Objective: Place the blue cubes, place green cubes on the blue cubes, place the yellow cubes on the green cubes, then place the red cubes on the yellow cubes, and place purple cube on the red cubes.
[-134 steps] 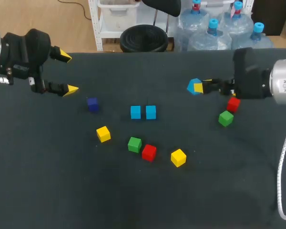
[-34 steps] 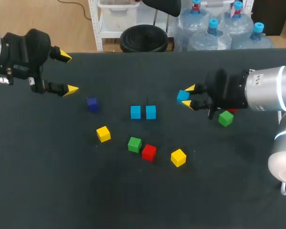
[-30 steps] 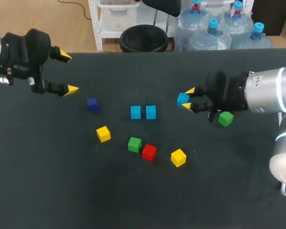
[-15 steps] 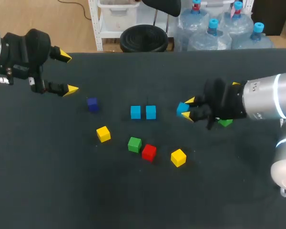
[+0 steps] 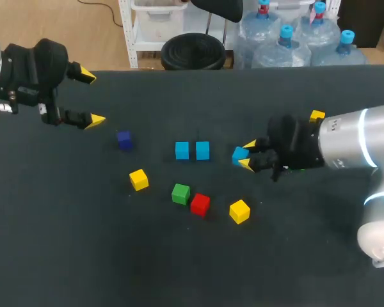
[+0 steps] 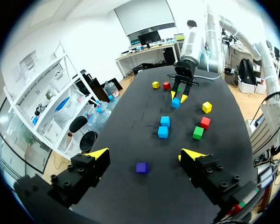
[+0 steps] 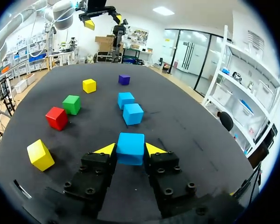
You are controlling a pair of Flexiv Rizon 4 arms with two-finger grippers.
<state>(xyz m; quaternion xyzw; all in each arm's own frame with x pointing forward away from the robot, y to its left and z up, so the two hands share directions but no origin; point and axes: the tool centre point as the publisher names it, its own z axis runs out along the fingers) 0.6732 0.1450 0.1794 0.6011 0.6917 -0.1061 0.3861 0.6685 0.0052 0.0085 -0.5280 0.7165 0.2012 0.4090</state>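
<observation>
Fingertips (image 7: 106, 149) of right gripper (image 5: 245, 155) clamped on blue cube (image 7: 130, 148) from both sides, low over table (image 5: 294, 256), just right of two resting blue cubes (image 5: 182, 151). Yellow cube (image 5: 239, 211) and red cube (image 5: 200, 204) close by, nearer the robot. Left gripper (image 5: 89, 97) spread wide, parked far left, nothing in it. Risks: knocking the resting pair if brought in too low; crooked row if released off-line; cube tumbling toward yellow cube if let go from height

Three blue cubes (image 5: 182, 150), three yellow cubes (image 5: 139, 180), two green cubes (image 5: 180, 193), two red cubes (image 5: 200, 204) — one purple cube (image 5: 123, 139).
</observation>
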